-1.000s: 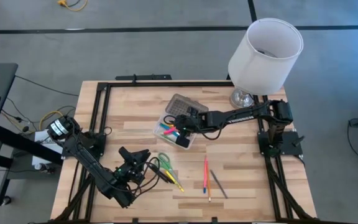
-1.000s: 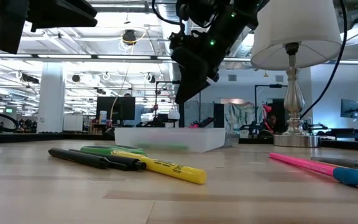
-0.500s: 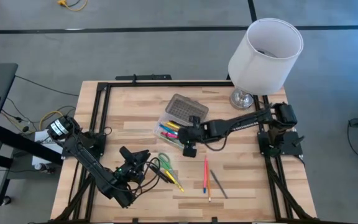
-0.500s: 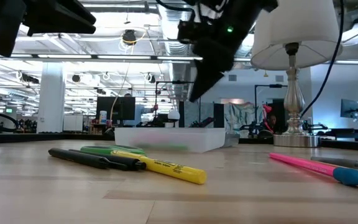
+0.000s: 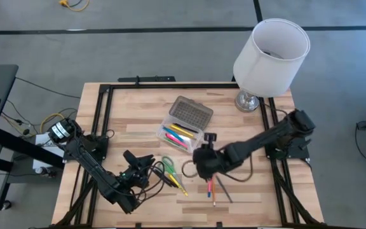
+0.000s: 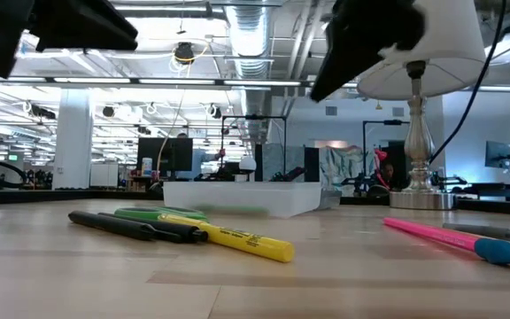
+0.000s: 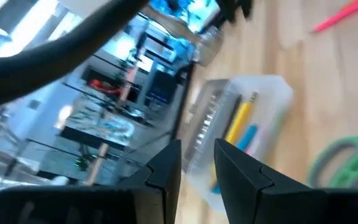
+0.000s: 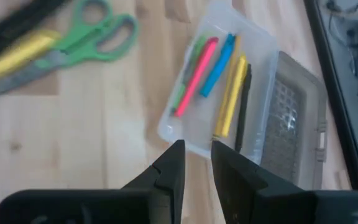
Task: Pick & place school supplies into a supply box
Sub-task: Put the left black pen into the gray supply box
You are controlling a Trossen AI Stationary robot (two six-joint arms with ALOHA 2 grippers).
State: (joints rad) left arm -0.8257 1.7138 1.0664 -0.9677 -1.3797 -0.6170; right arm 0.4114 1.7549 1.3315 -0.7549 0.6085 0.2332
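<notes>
Right pincer (image 5: 201,166) raised mid-table, fingers nearly closed, empty, left pincer (image 5: 146,166) raised too, fingers close together

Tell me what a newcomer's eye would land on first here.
The big white lampshade at the table's far right corner stands out first. Next, the clear box mid-table, lid open, with bright pens inside. The right pincer hangs above the table beside the box, near a pink pen, while green scissors lie by the left pincer.
</notes>
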